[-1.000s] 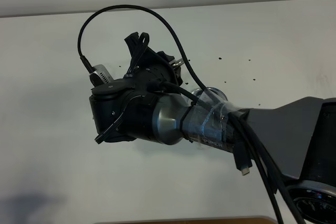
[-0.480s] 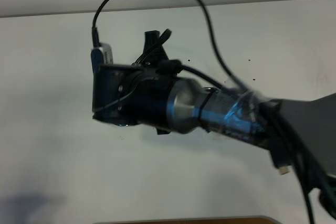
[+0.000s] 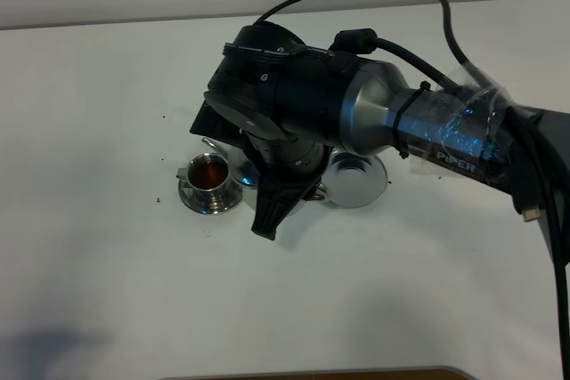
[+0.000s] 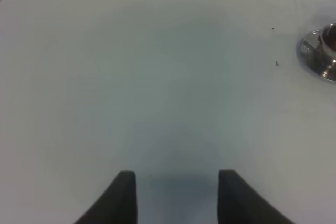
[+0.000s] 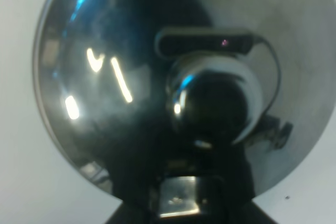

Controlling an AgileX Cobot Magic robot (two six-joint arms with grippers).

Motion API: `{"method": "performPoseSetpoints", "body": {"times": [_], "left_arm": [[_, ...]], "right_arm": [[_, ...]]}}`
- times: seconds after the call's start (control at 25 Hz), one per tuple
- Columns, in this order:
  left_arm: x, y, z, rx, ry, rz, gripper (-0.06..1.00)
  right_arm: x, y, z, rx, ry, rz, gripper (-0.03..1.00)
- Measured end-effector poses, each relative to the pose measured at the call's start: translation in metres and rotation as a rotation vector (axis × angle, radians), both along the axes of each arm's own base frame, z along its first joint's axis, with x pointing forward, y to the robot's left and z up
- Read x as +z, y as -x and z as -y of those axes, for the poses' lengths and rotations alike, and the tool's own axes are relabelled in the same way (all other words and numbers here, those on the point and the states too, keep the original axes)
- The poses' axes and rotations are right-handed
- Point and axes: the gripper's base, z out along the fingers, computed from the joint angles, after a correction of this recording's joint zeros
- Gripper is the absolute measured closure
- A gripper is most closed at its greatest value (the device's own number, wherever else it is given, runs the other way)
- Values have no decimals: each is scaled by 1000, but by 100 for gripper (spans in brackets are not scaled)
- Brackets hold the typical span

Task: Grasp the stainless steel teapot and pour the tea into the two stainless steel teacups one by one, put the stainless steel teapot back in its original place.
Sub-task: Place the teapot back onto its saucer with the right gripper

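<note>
Right arm: turned and came down a little, still above the white surface (image 3: 107,264). Right gripper (image 5: 181,203): clamped on the teapot (image 5: 131,77) handle. Teapot: beside the tea-filled cup (image 3: 210,173). Left gripper (image 4: 176,192): open, idle. Second pour likely next.

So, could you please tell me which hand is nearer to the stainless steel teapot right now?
The right. The right hand is right over the stainless steel teapot, at its handle. The left hand hangs open over bare table, with only a filled teacup at the edge of its view.

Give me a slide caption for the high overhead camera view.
Right arm looms over the stainless steel teapot; beside it, a steel teacup holds dark tea.
</note>
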Motion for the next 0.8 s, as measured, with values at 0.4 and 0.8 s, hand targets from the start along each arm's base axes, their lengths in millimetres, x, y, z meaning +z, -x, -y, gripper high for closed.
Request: {"method": "performPoseSetpoints", "body": {"times": [0.4,0.8], "left_arm": [[0,0,0,0,0,0,52],[0,0,0,-1,-1,0,52]], "right_arm": [[-26,-2,4,12,-65,-7,78],[21,-11,33,-76,-89,71,78]]}}
